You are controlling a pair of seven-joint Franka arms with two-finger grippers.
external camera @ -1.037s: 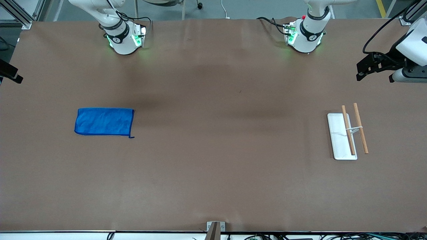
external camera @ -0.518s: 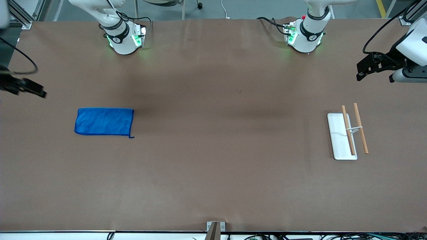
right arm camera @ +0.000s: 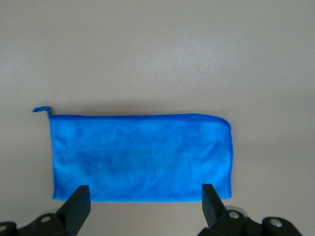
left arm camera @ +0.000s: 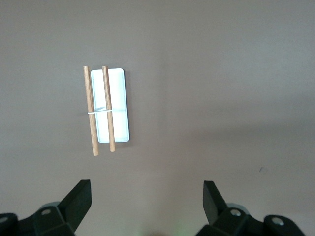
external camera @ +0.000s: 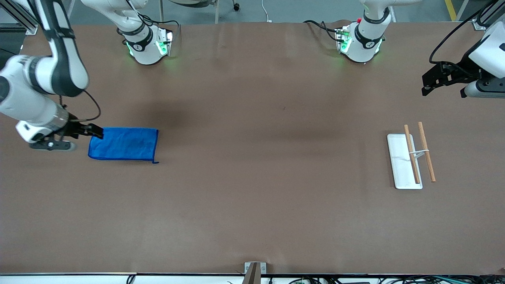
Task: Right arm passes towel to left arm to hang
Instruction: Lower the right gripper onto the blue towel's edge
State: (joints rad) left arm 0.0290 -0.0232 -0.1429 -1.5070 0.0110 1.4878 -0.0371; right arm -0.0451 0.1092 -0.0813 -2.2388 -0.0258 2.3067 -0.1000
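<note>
While the bright blue rectangular microfibre towel [external camera: 123, 143] lies flat on the brown table [external camera: 252, 205], toward the right arm's end, you see that nothing has gripped it yet. Its small corner loop [external camera: 156, 161] sticks out at the corner nearer to the front camera, on the side toward the middle of the table.

Your right arm's black two-finger gripper [external camera: 93, 131] hangs over the middle of the towel's length, near the long edge away from the loop. Its jaws are spread wide, and in the right wrist view the two fingertips [right arm camera: 78, 201] frame the cloth [right arm camera: 140, 157] with a wide gap between them. I judge this is the approach for the pick: the gripper looks down on the towel so that it can come down and pinch the fabric.

Your left arm's black two-finger gripper [external camera: 432, 81] waits up in the air at the left arm's end of the table, with its jaws also spread. Its wrist camera looks at the white flat rack base with two thin wooden rods [left arm camera: 105, 110]. This rack [external camera: 410, 159] stands well apart from the towel, and I suppose it is placed there so the left arm can reach it for the hanging.

The passing is not yet started. For the next move you should lower the right gripper carefully, because a thin flat cloth is easy to miss.
</note>
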